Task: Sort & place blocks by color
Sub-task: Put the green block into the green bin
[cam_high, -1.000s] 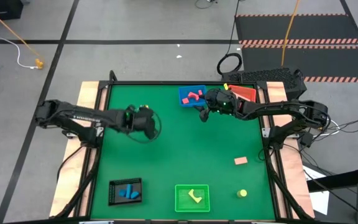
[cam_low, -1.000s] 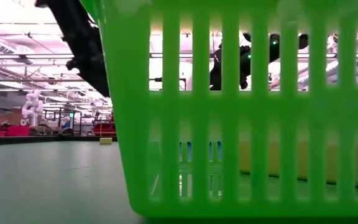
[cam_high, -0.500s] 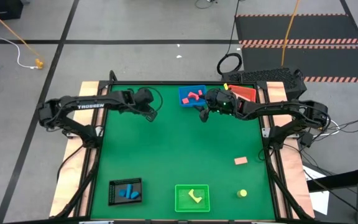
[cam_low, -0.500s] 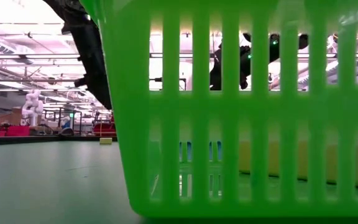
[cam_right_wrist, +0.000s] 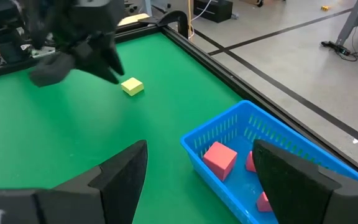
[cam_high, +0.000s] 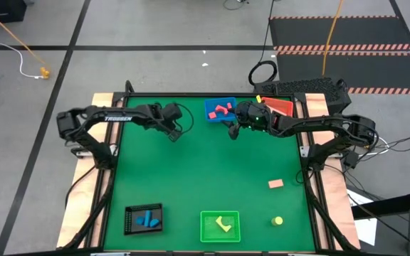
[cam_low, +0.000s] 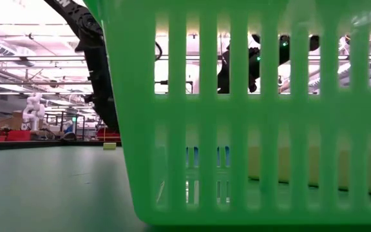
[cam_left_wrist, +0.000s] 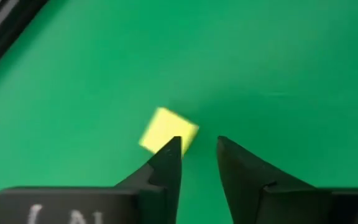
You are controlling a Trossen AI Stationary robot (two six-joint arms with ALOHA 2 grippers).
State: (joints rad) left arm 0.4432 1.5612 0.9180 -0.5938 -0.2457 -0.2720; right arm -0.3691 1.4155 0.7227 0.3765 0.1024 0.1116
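While open and empty, left gripper (cam_left_wrist: 196, 149) just short of yellow block (cam_left_wrist: 168, 129), probably slightly off-centre; right gripper (cam_right_wrist: 197, 163) open, farther.

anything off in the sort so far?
Yes: the blue slatted tray holds red blocks, and the black tray holds blue blocks; colours don't match. The yellow piece is in the green tray.

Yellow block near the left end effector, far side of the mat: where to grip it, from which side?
Judging by its pose, grip the yellow block across two opposite flat side faces, coming straight down. It lies flat and alone on the green mat, turned at an angle to the left end effector, so rotate the wrist first to square the open fingers.
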